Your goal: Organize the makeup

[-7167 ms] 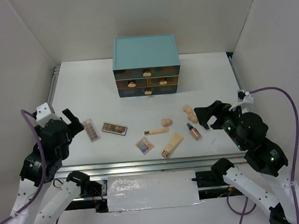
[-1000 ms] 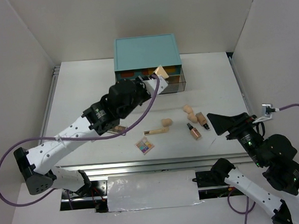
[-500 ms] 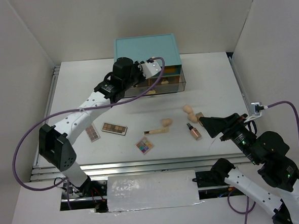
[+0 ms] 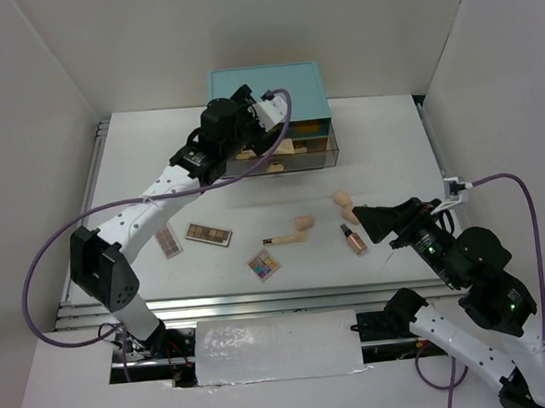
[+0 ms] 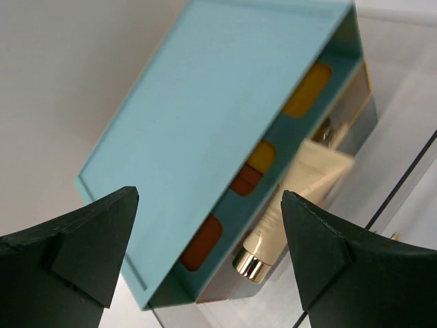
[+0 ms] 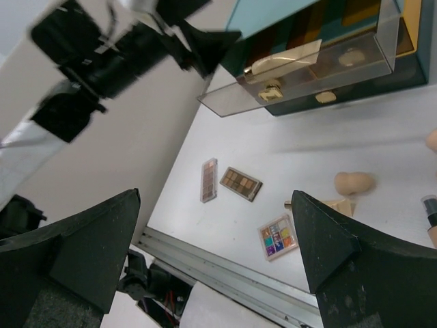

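left eyeshadow palette (image 4: pixel 167 240): you see it flat on the white table (image 4: pixel 158 155), on the left side, near the front.
second eyeshadow palette (image 4: pixel 208 233): it lies just to the right of the first one, and they do not touch.
left gripper (image 5: pixel 208 198): your left arm reaches far back. Its jaws are spread wide with nothing in them, and they hang over the open drawer.
teal chest (image 4: pixel 265 84): it stands at the back of the table, in the middle.
open drawer (image 4: pixel 329 150): it has clear walls and sticks out from the front of the chest.
beige tube (image 5: pixel 300 198): it lies inside the open drawer. You can see its gold cap in the left wrist view.
square palette (image 4: pixel 264 265): many colours, flat on the table near the front edge.
slim stick (image 4: pixel 284 239): it lies flat, a little behind the square palette.
peach sponge (image 4: pixel 302 223): it is just beside the right end of the stick.
other sponge (image 4: pixel 343 200): it sits further right and further back.
brownish bottle (image 4: pixel 353 240): it lies on the table close to your right gripper's fingertips.
right gripper (image 6: pixel 216 197): its jaws are wide apart with nothing in them, held above the table.
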